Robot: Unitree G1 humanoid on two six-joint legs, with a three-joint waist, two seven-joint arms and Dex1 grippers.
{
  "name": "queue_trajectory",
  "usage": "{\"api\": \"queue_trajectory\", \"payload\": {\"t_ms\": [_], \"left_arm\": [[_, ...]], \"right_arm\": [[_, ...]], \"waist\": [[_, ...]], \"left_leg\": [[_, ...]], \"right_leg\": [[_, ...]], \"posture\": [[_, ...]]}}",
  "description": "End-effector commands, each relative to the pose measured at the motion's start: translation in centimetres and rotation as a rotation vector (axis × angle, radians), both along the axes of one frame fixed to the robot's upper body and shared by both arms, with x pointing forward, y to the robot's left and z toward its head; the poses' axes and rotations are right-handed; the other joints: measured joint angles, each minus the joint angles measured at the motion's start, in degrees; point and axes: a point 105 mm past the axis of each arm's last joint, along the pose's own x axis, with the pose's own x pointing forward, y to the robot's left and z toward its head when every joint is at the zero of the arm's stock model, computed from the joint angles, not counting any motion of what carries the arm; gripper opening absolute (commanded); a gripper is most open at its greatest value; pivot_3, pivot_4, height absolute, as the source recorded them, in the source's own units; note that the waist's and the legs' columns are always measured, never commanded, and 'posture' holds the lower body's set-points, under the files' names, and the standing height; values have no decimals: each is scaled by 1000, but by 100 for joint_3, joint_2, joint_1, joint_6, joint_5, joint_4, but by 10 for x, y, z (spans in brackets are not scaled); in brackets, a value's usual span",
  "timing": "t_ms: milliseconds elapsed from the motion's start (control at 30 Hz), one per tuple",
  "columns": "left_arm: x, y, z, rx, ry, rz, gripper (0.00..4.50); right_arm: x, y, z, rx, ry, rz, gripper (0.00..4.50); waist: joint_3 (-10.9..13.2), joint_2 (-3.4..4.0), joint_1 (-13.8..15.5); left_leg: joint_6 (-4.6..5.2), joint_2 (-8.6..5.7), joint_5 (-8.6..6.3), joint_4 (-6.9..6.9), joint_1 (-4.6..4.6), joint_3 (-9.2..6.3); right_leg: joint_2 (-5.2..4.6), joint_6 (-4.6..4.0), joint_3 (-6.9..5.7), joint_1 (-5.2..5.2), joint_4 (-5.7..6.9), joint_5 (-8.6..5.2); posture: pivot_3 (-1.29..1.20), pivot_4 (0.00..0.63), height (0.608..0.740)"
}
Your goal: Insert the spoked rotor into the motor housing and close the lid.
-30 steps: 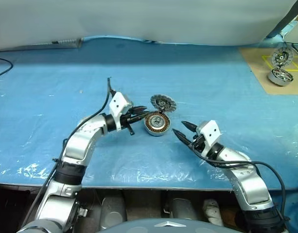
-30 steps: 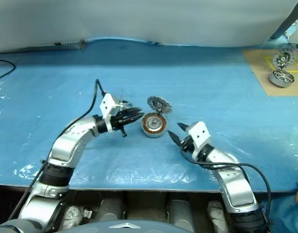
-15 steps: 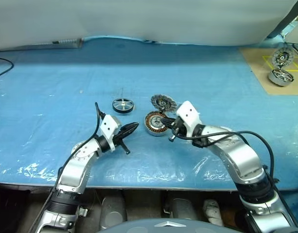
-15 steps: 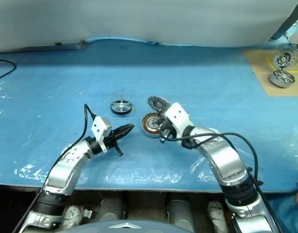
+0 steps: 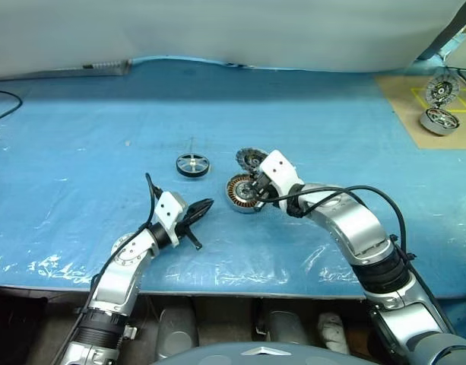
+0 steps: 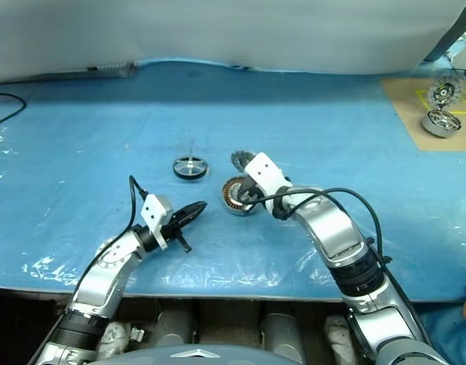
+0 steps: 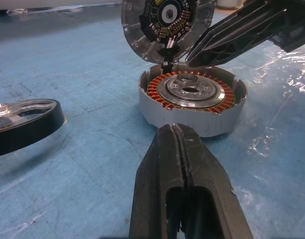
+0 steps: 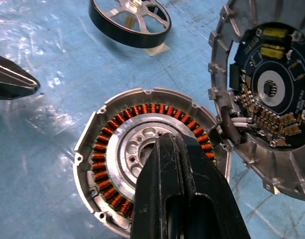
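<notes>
The motor housing [image 5: 241, 195] stands open mid-table, copper windings [image 8: 103, 149] ringing its silver core. Its lid [image 8: 271, 99] is tipped up at the far rim, circuit side showing. The spoked rotor [image 5: 192, 165] lies flat on the blue sheet to the housing's left, apart from it. My right gripper [image 8: 168, 138] is shut and empty, its tips just over the housing's centre; whether they touch it, I cannot tell. My left gripper [image 5: 204, 205] is shut with nothing in it, short of the housing on its front-left side and pointing at it.
A second motor [image 5: 439, 120] and a spoked wheel [image 5: 440, 91] sit on a brown board [image 5: 404, 95] at the back right. A black cable [image 5: 1, 106] lies at the far left. The table's front edge [image 5: 217, 293] runs beneath my arms.
My right gripper shut and swung in from the front right to above the housing. My left gripper drew back toward the front left, uncovering the rotor.
</notes>
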Motion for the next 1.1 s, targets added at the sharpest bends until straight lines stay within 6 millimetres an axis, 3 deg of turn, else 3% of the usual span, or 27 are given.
{"api": "queue_trajectory", "payload": {"t_ms": [33,200,733,1100], "left_arm": [[0,-4,4,-17,-26,-22,0],[1,-6,3,-21,-20,-29,0],[9,-12,14,-22,-17,-33,0],[4,-12,10,-21,-13,-32,0]], "right_arm": [[6,3,8,-4,-49,1,17],[11,4,4,-28,-39,8,17],[-11,17,-7,-76,43,101,17],[-7,9,6,-73,-2,78,17]], "waist": [[0,0,0],[0,0,-1],[-1,0,-3],[-1,0,-1]], "left_leg": [[0,0,0,0,0,0],[0,0,0,0,1,0],[0,0,0,6,14,3],[0,0,0,11,15,3]], "right_leg": [[0,0,0,0,0,0],[0,0,1,0,2,0],[1,-1,7,4,16,0],[1,-1,9,4,21,0]], "posture": [[0,150,740],[0,150,740],[0,150,740],[0,150,740]]}}
